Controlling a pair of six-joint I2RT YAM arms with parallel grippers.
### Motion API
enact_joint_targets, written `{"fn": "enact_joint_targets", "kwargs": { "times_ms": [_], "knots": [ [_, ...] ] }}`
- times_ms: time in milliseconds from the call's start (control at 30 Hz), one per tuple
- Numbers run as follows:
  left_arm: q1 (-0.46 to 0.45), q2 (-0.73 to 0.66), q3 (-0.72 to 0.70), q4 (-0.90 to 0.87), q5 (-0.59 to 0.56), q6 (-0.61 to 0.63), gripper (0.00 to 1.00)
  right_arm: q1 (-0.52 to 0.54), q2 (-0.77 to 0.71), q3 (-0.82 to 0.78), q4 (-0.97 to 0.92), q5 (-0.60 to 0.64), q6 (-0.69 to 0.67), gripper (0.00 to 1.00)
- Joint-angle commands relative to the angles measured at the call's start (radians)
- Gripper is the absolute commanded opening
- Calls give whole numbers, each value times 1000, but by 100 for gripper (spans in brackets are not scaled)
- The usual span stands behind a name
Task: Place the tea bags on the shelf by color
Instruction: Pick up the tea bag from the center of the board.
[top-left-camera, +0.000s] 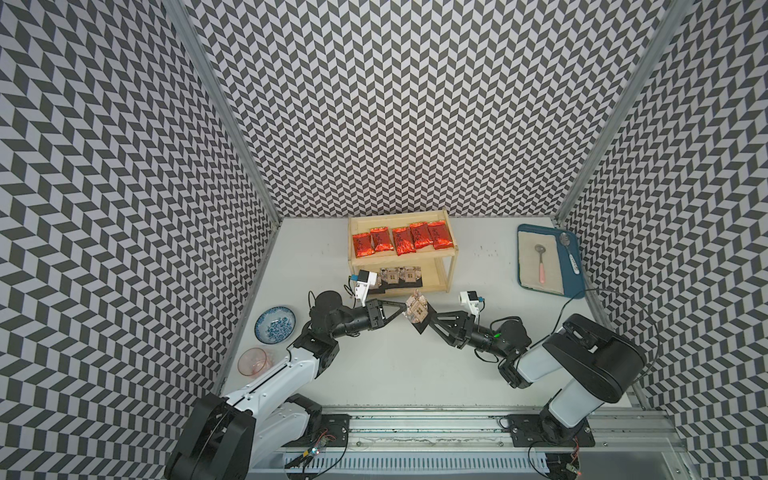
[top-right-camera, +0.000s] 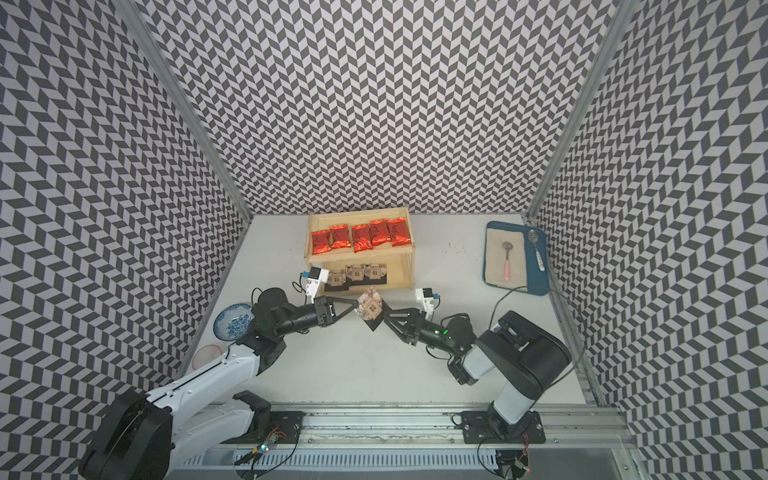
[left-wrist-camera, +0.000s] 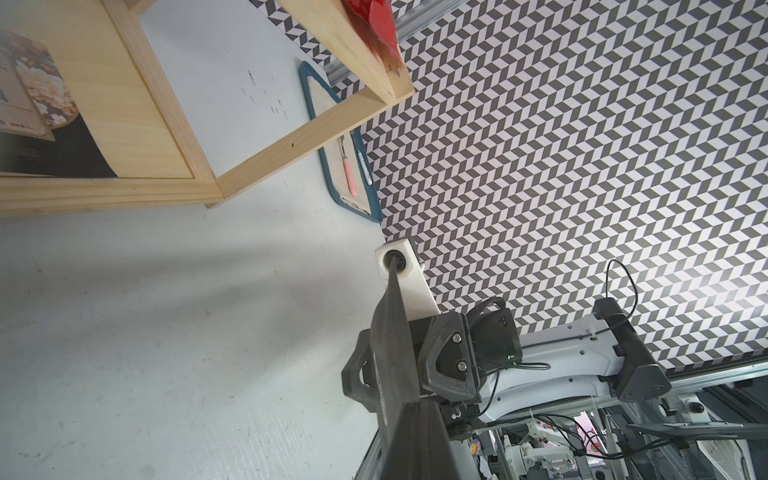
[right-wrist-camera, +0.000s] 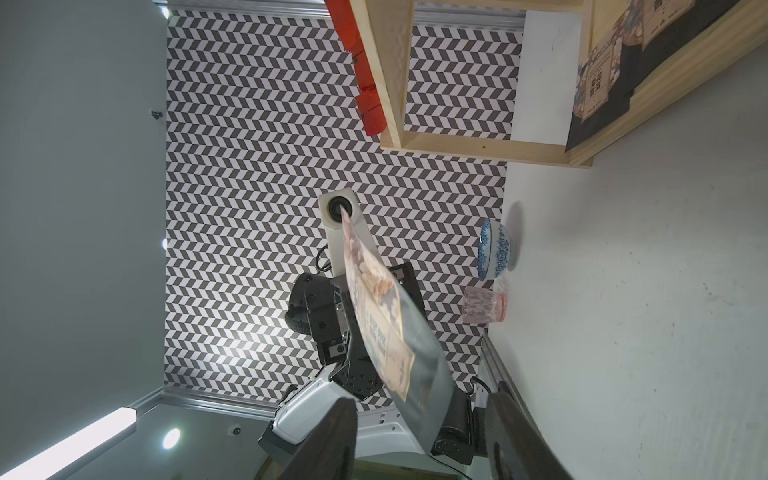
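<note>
packet (top-left-camera: 417, 312) in grip of left hand (top-left-camera: 404, 311)

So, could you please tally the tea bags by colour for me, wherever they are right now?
Red sachets: 5, all on the top board of the shelf
Black packets: 4, with 3 on the lower tier and 1 held by the left gripper
Total: 9 tea bags
</note>
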Motion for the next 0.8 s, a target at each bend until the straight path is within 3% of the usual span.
{"fn": "enact_joint_targets", "kwargs": {
  "times_ms": [0, 267, 767],
  "knots": [
    [6, -17, -9, 47, 19, -10, 0, 4, 18, 29, 308, -14, -8, 51],
    [14, -10, -19, 64, 25, -19, 0, 8, -5, 18, 308, 4, -18, 22],
    [20, -21, -22, 26, 6, -4, 0, 24, -48, -9, 309, 33, -29, 0]
  ]
}}
